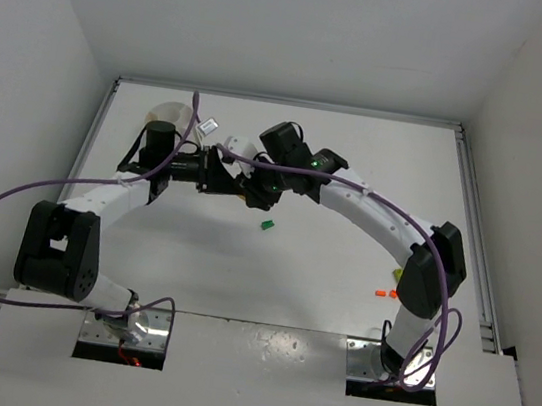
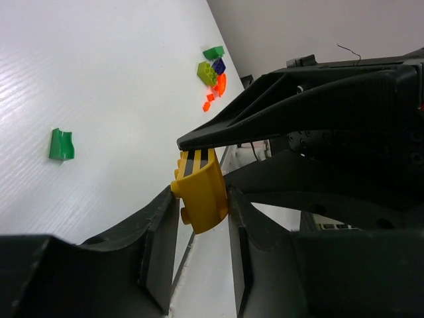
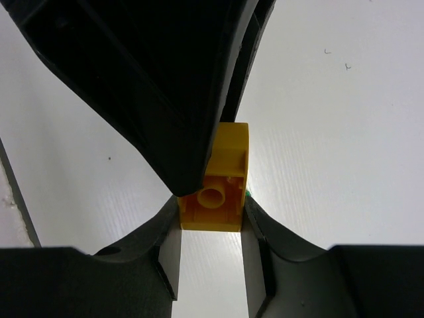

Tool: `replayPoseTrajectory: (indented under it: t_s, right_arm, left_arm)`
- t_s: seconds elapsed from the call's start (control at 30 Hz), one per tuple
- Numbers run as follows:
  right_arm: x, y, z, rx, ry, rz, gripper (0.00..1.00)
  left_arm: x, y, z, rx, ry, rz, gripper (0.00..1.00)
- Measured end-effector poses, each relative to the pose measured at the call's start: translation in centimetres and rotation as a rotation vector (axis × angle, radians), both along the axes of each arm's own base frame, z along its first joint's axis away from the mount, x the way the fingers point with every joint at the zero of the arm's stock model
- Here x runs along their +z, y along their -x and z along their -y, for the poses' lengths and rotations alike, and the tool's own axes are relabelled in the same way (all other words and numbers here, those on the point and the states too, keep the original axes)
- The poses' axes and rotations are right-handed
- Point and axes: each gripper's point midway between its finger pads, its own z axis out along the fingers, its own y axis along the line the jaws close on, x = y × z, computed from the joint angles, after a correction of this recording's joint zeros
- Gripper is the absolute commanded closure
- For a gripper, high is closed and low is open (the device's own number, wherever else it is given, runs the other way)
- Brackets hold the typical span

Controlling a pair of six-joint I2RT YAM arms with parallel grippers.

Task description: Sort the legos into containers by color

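Yellow brick [image 2: 201, 189] clamped in left end effector [image 2: 201, 197] and right end effector [image 3: 212, 207], underside toward right wrist.

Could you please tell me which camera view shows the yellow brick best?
The right wrist view: the yellow brick sits centred and close, hollow underside visible. The left wrist view shows its studded side; in the top external view the left gripper and right gripper hide it.

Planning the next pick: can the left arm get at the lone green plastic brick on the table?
Probably not yet: nothing blocks the green brick, but the left gripper is shut on a yellow plastic brick.
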Motion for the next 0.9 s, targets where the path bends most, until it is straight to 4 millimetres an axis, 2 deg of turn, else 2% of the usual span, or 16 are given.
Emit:
replayPoseTrajectory:
  t_s: [0.03,0.1,0.17,0.23,0.3,0.37,0.4,0.5,0.67,0.8,0.9]
  right_arm:
    - [0.0,0.0,0.0,0.0,0.004,0.005,0.78]
    - [0.0,0.0,0.0,-0.001,0.009,0.009,0.76]
    - [0.0,0.0,0.0,-0.002,0.01,0.012,0.67]
    - [0.0,0.0,-0.1,-0.002,0.013,0.019,0.53]
    - [0.0,0.0,-0.2,0.0,0.01,0.021,0.45]
    - [0.0,0.2,-0.2,0.001,0.008,0.017,0.3]
    - [0.0,0.3,-0.1,0.006,0.006,0.014,0.28]
    - [-0.3,1.0,1.1,-0.001,0.011,0.003,0.28]
    - [-0.7,1.2,5.8,-0.087,0.037,0.011,0.25]
    - [-1.4,0.1,10.5,-0.21,0.062,0.033,0.25]
    - [-2.1,-0.8,12.9,-0.289,0.082,0.038,0.23]
  left_arm:
    - [0.0,0.0,0.0,0.001,-0.001,-0.002,0.67]
    - [0.0,0.0,0.0,0.001,-0.001,-0.004,0.7]
    - [0.0,0.0,0.0,0.007,-0.004,-0.001,0.74]
    - [0.1,0.0,-0.1,0.012,-0.006,0.003,0.8]
    - [0.3,-0.1,-0.2,0.024,-0.015,0.021,0.81]
    - [0.5,-0.4,-0.8,0.05,-0.028,0.048,0.82]
    - [0.7,-0.7,-1.3,0.072,-0.036,0.061,0.83]
    - [1.0,-2.3,-4.1,0.187,-0.074,0.106,0.85]
    - [0.9,-5.6,-9.7,0.379,-0.168,0.116,0.87]
    - [1.9,-10.3,-15.3,0.556,-0.291,0.136,0.87]
    - [2.5,-13.3,-19.9,0.699,-0.385,0.148,0.87]
